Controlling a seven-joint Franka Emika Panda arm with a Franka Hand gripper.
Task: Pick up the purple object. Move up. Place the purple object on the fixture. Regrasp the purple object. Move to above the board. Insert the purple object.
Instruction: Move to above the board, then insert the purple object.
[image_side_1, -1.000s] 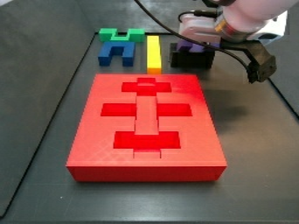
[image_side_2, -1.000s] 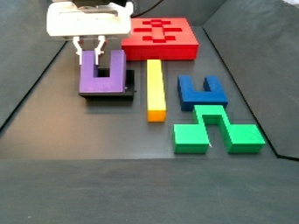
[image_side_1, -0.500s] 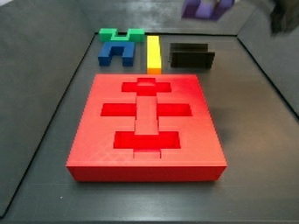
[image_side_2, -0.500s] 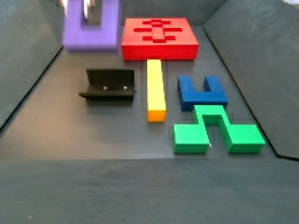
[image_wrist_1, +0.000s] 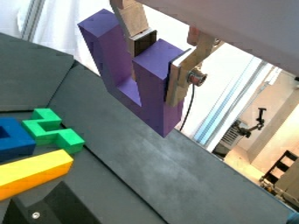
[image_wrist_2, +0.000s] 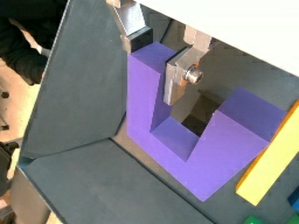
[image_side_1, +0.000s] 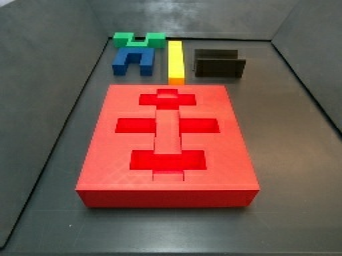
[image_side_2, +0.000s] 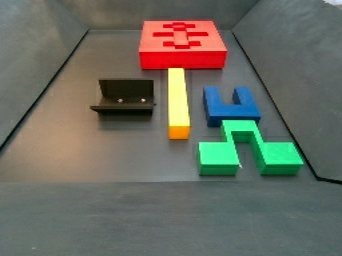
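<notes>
In both wrist views the claw (image_wrist_1: 160, 54) grips the purple block (image_wrist_1: 131, 72), its silver fingers (image_wrist_1: 184, 75) pressed on either side of one prong, holding it clear of the dark table (image_wrist_1: 140, 166). In a wrist view the block's U shape (image_wrist_2: 193, 131) shows plainly, with the claw (image_wrist_2: 158, 52) clamped on one prong and the other prong free, and the yellow bar (image_wrist_2: 270, 158) seen beyond it.

Neither claw nor purple block appears in the side views. There the red board (image_side_1: 167, 143) lies flat on the table (image_side_1: 294, 150), with cross-shaped and rectangular recesses in its top. The black fixture (image_side_1: 219, 64) stands bare past the board's far edge, next to the yellow bar (image_side_1: 177, 59). The blue block (image_side_1: 131, 61) and green block (image_side_1: 140, 41) sit just beside the bar on its other side.
</notes>
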